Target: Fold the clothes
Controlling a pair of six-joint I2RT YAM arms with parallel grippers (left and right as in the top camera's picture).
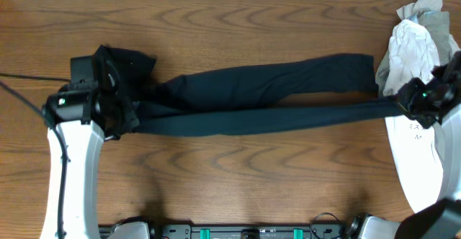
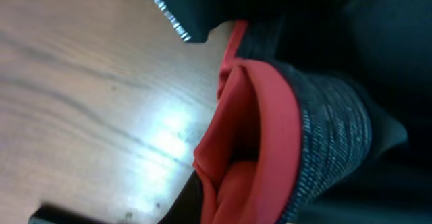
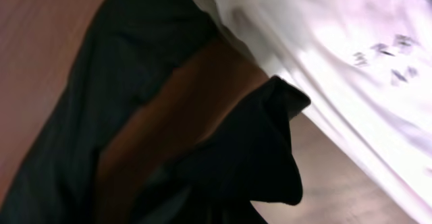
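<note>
Brown wooden table (image 1: 230, 192) carries part of the long black trousers (image 1: 266, 88), with one leg held taut above it from near its left edge to near its right edge. At the left end the left gripper (image 1: 119, 108) is clamped tight on the bunched waist, where the grey waistband (image 2: 331, 136) shows its red edging (image 2: 250, 129) (folded over on itself). At the other end the right gripper (image 1: 397, 106) is pinched closed on a leg end that tapers into it. A white garment (image 1: 412, 46) and a beige garment (image 1: 432, 5) lie heaped at the far right corner, and a white printed piece (image 3: 351, 35) lies along the right edge.
</note>
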